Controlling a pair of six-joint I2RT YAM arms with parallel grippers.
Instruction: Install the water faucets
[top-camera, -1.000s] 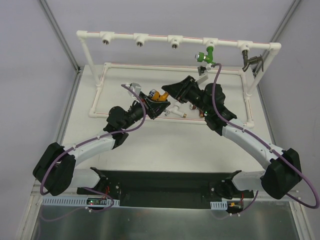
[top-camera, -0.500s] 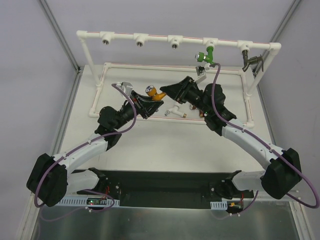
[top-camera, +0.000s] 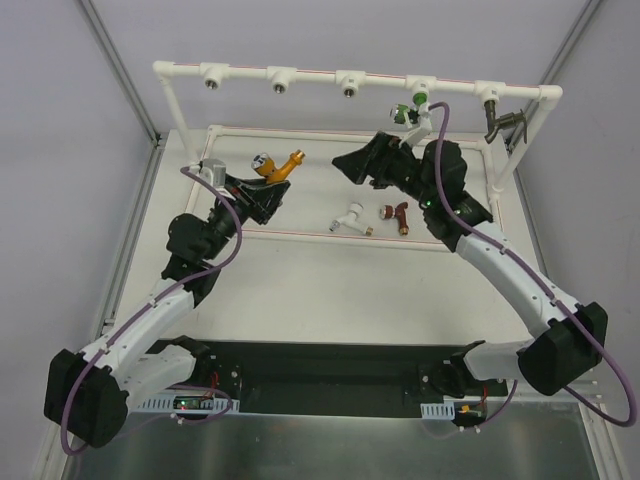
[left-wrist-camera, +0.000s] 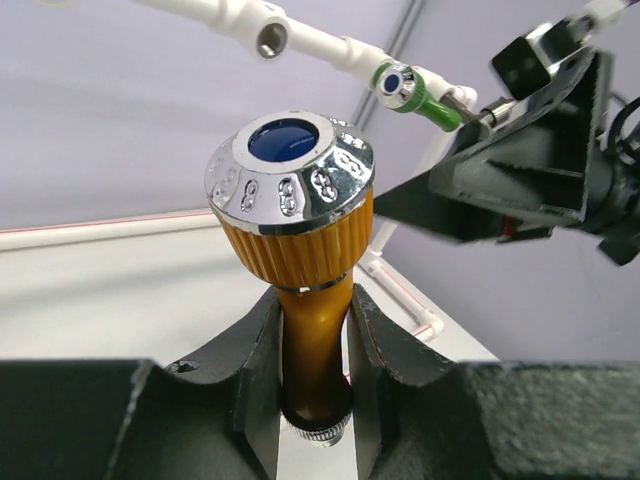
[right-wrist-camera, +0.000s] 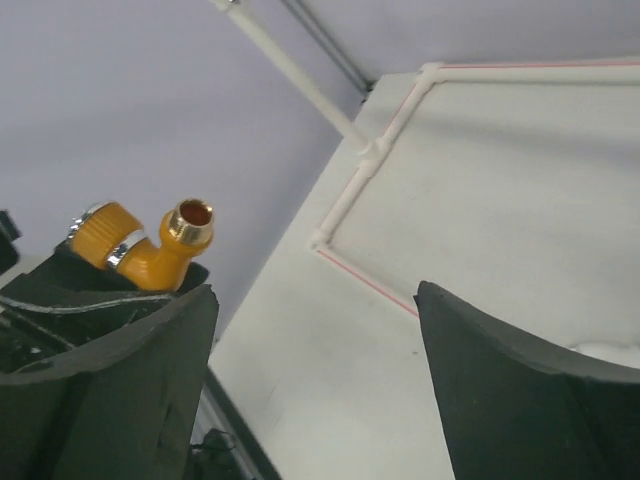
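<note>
My left gripper (top-camera: 270, 180) is shut on the stem of the orange-gold faucet (top-camera: 279, 166), held up over the left of the table. In the left wrist view the black fingers (left-wrist-camera: 255, 350) clamp the faucet's neck (left-wrist-camera: 312, 340) under its chrome knob. My right gripper (top-camera: 345, 165) hangs open to its right, apart from it. Between its fingers (right-wrist-camera: 315, 292) shows only bare table, and the orange faucet (right-wrist-camera: 150, 245) sits off to the left. A green faucet (top-camera: 418, 105) and a grey faucet (top-camera: 503, 122) hang on the pipe frame (top-camera: 310, 77). White (top-camera: 350, 217) and dark red (top-camera: 397, 212) faucets lie on the table.
Three round sockets (top-camera: 278, 82) on the frame's top bar, left of the green faucet, hold nothing. The frame's low white rectangle (top-camera: 200, 180) with red lines borders the work area. Grey walls stand close on both sides.
My right gripper has opened, letting go of the orange faucet, and drawn back up and right. My left arm has carried that faucet up and to the left.
</note>
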